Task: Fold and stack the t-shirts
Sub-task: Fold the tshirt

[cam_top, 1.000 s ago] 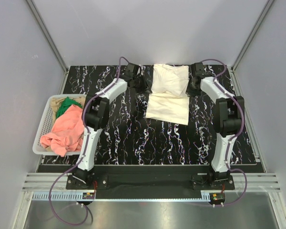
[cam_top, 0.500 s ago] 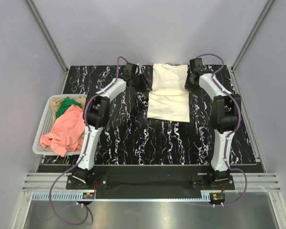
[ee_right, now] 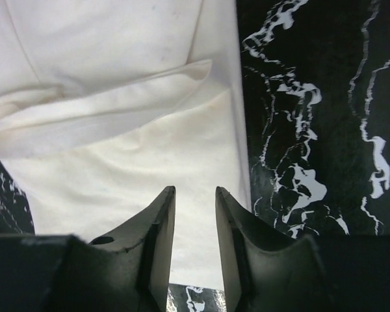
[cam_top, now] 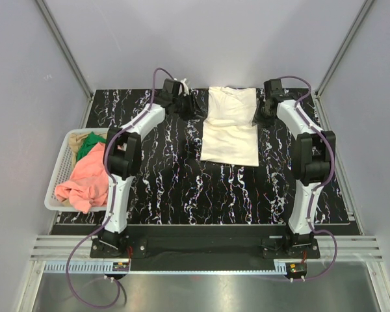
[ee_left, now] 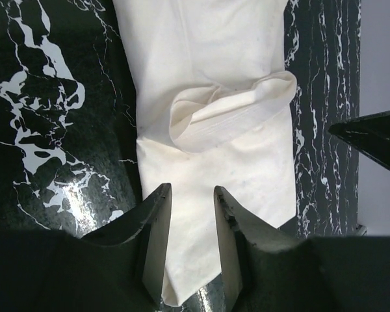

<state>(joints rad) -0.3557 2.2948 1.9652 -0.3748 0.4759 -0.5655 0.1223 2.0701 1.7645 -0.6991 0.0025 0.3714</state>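
Note:
The cream-white t-shirt (cam_top: 229, 133) lies as a long narrow strip at the back middle of the black marbled table (cam_top: 169, 182), with a loose crease across it (ee_left: 227, 114). My left gripper (cam_top: 195, 106) sits at the shirt's far left edge and my right gripper (cam_top: 260, 112) at its far right edge. In the left wrist view the left gripper (ee_left: 190, 195) stands open over a corner of the cloth (ee_left: 201, 58). The right gripper (ee_right: 194, 195) in its own wrist view is also open above the cloth (ee_right: 117, 149), gripping nothing.
A white mesh basket (cam_top: 60, 166) stands at the table's left edge. It holds a salmon-pink shirt (cam_top: 91, 175), a green one (cam_top: 90, 145) and a tan one (cam_top: 99, 136). Grey walls close in the table on three sides.
Both grippers have opened and let go of the shirt's sides. The upper half still lies stretched toward the back. Both grippers have risen a little at the shirt's sides.

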